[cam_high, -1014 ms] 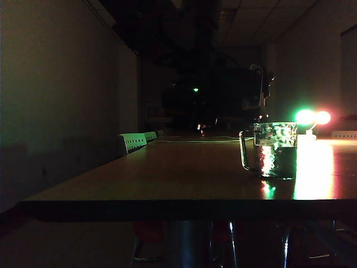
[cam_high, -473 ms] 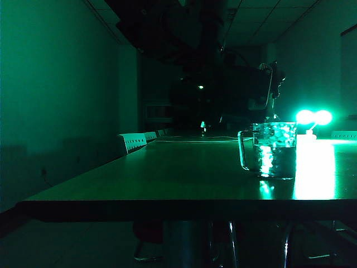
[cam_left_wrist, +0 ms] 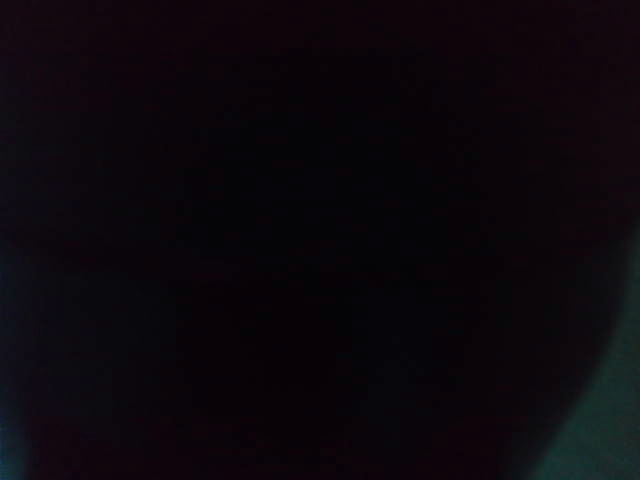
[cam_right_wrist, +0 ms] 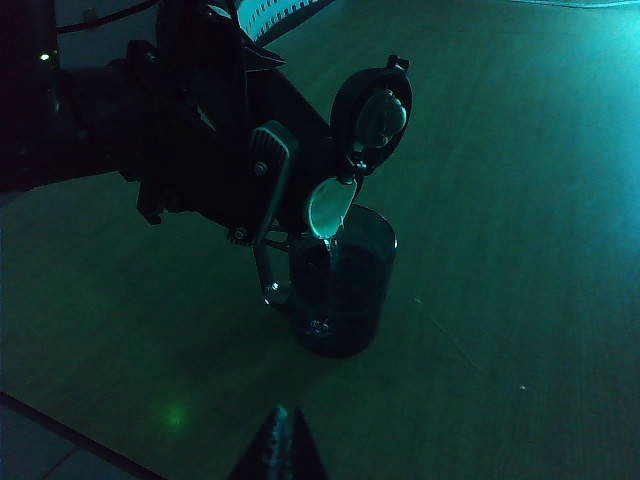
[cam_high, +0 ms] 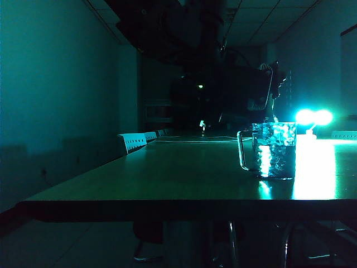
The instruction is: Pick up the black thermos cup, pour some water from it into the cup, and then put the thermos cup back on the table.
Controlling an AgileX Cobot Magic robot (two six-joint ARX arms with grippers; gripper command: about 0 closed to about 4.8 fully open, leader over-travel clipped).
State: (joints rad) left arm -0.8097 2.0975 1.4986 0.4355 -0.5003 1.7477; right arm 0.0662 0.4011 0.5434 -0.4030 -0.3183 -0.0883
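Observation:
The black thermos cup (cam_right_wrist: 300, 125) lies tilted nearly level over the cup (cam_right_wrist: 345, 285), its flip lid (cam_right_wrist: 372, 118) hanging open and its pale mouth (cam_right_wrist: 330, 206) just above the rim. My left gripper (cam_right_wrist: 255, 172) is shut on the thermos body, with a ribbed finger (cam_right_wrist: 270, 160) showing. In the exterior view the dark thermos cup (cam_high: 245, 92) hangs over the clear glass cup (cam_high: 273, 149), which stands on the table (cam_high: 167, 173). I cannot tell whether water is running. My right gripper (cam_right_wrist: 282, 440) is shut and empty, nearer than the cup. The left wrist view is black.
Two glaring lamps (cam_high: 313, 117) stand on the table right behind the cup and flood that side with light. Pale chair backs (cam_high: 134, 141) line the table's left edge. The table's dark front edge (cam_high: 178, 209) runs across the exterior view.
The thermos cup's lid end has risen a little and shifted right as the left wrist rolled. The lamp light went from red-green to cyan. The cup and the right gripper stayed put.

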